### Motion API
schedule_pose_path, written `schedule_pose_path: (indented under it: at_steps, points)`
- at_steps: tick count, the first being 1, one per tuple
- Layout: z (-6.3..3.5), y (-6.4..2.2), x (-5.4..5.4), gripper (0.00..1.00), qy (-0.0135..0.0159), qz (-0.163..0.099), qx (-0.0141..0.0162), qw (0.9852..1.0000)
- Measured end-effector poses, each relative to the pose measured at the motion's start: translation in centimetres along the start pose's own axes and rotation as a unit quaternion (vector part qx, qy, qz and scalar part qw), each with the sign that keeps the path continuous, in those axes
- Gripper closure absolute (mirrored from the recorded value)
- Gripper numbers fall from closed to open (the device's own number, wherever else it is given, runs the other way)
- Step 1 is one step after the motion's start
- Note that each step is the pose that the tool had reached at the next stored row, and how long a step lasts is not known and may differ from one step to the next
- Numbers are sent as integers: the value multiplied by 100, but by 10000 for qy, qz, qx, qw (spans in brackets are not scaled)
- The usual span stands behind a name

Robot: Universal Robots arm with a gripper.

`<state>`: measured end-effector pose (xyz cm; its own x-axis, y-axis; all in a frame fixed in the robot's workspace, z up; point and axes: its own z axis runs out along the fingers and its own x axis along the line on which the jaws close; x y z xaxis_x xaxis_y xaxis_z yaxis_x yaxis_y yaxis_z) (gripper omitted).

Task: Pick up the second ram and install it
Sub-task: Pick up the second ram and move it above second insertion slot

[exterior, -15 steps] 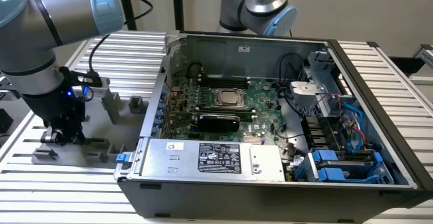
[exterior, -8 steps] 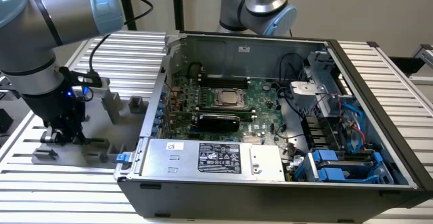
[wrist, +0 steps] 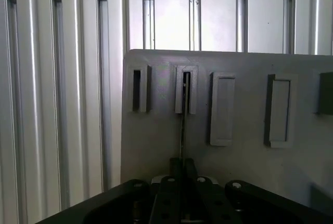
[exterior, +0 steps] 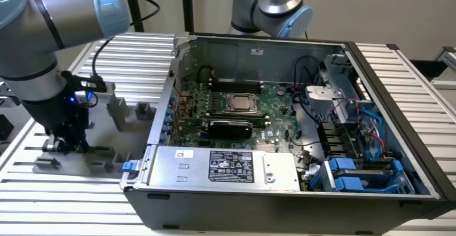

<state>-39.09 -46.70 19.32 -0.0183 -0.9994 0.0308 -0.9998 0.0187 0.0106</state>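
Note:
The second ram [wrist: 182, 120] appears edge-on as a thin dark strip, its far end standing in a slotted grey holder block [wrist: 186, 91] on the grey holder plate [wrist: 244, 172]. My gripper [wrist: 182, 169] sits low over this plate with its fingers pressed together on the strip's near end. In the exterior view my gripper [exterior: 65, 142] is down at the holder plate [exterior: 100, 158] on the exterior view's left, beside the open computer case [exterior: 285, 193]. Inside the case lies the green motherboard [exterior: 274, 110], with the CPU socket [exterior: 242, 103] and the memory slots [exterior: 235, 81] behind it.
Several more grey holder blocks [wrist: 222, 108] stand in a row on the plate. The table is ribbed aluminium [wrist: 57, 104]. A second robot arm [exterior: 274, 6] stands behind the case. Cables and blue drive bays [exterior: 356, 172] fill the case on the exterior view's right.

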Motion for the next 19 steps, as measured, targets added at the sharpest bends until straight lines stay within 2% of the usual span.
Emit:
schedule_pose_path:
  at_steps: [10, 19]
  points:
    - [1, 25, 31, 100, 3, -325, 9, 9995]
    - [1, 16, 31, 100, 2, -239, 7, 9997]
